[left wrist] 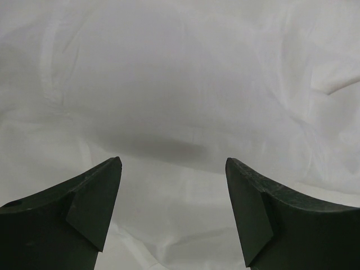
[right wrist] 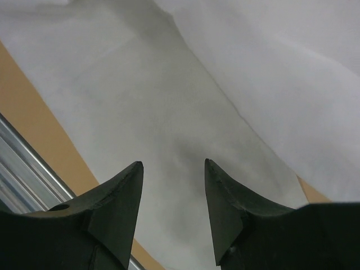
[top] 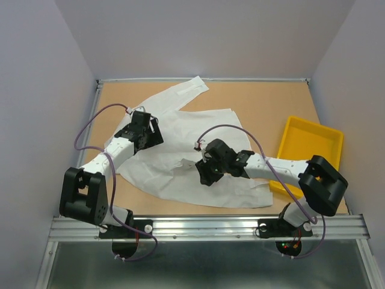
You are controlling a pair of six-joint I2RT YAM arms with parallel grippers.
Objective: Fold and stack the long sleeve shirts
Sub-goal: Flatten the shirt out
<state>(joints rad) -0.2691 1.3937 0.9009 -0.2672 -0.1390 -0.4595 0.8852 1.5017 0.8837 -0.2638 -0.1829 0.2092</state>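
One white long sleeve shirt (top: 192, 129) lies spread and wrinkled over the middle of the tan table, one sleeve reaching toward the back edge. My left gripper (top: 150, 131) hovers over the shirt's left part. In the left wrist view it (left wrist: 173, 160) stands wide open, with only white fabric (left wrist: 180, 84) beneath the fingers. My right gripper (top: 206, 173) hangs over the shirt's near middle. In the right wrist view it (right wrist: 173, 163) is open above the cloth (right wrist: 169, 101), nothing between its fingers, close to the shirt's near edge.
A yellow tray (top: 310, 150) sits at the right, partly behind the right arm. Bare tan table (right wrist: 34, 129) and the metal rail (right wrist: 22, 169) of the near edge show beside the shirt. White walls close in the back and both sides.
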